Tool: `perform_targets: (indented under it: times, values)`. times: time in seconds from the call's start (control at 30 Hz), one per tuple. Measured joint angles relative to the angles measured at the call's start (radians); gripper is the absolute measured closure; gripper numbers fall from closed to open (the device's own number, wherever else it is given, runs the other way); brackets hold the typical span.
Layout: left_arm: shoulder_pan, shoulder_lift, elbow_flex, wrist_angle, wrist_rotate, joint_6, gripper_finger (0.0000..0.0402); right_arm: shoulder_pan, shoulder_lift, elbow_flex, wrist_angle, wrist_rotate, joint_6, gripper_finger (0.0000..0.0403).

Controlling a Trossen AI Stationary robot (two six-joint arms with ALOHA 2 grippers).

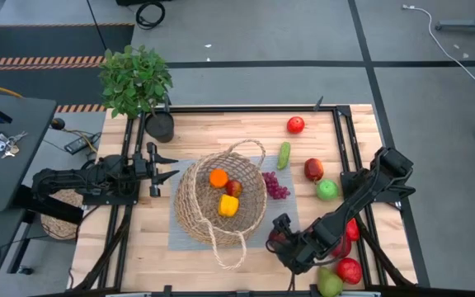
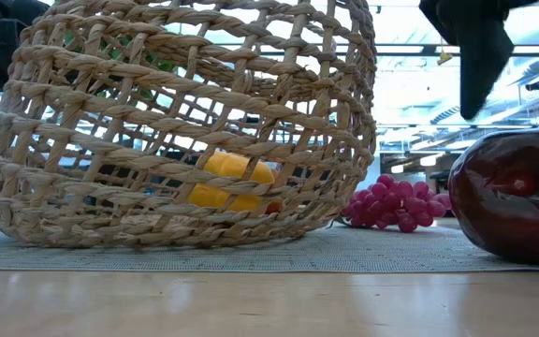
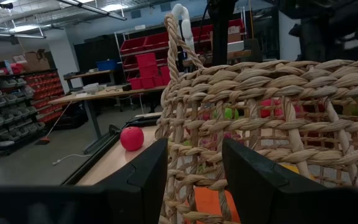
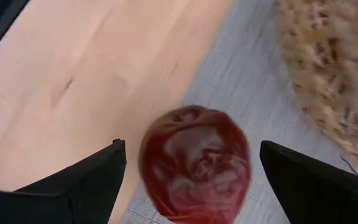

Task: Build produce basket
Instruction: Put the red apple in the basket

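Left gripper (image 1: 170, 164): waiting at the basket's left rim, jaws standing apart, holding nothing.
Basket (image 1: 190, 206): sitting on a grey mat (image 1: 175, 239) mid-table, holding an orange (image 1: 218, 177), a red fruit (image 1: 234, 188) and a yellow pepper (image 1: 228, 206).
Grapes (image 1: 275, 186): lying just right of the basket, with a green vegetable (image 1: 284, 155) farther back.
Right gripper (image 4: 188, 165): hovering at the mat's near right corner, jaws spreading wide either side of a dark red fruit (image 4: 194, 163), not gripping it.
Remaining produce: red apples (image 1: 295, 124) and a green apple (image 1: 326, 190) lying along the right side; a pear (image 1: 329, 283) sitting at the near edge.
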Motion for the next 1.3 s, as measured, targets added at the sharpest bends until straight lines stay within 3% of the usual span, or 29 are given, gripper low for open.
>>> perform_targets:
  times: [0.17, 0.6, 0.93, 1.3]
  values:
    - [0.000, 0.000, 0.000, 0.000, 0.000, 0.000, 0.0241, -0.006, 0.000, -0.066, 0.110, -0.005, -0.095, 0.0030]
    - [0.000, 0.000, 0.000, 0.000, 0.000, 0.000, 0.0241, -0.066, -0.002, -0.143, 0.176, -0.034, -0.095, 0.0030]
    - [0.000, 0.000, 0.000, 0.000, 0.000, 0.000, 0.0241, -0.082, -0.002, -0.144, 0.186, -0.052, 0.038, 0.0034]
    - [0.000, 0.000, 0.000, 0.000, 0.000, 0.000, 0.0241, -0.082, 0.000, -0.143, 0.216, -0.056, 0.045, 0.0054]
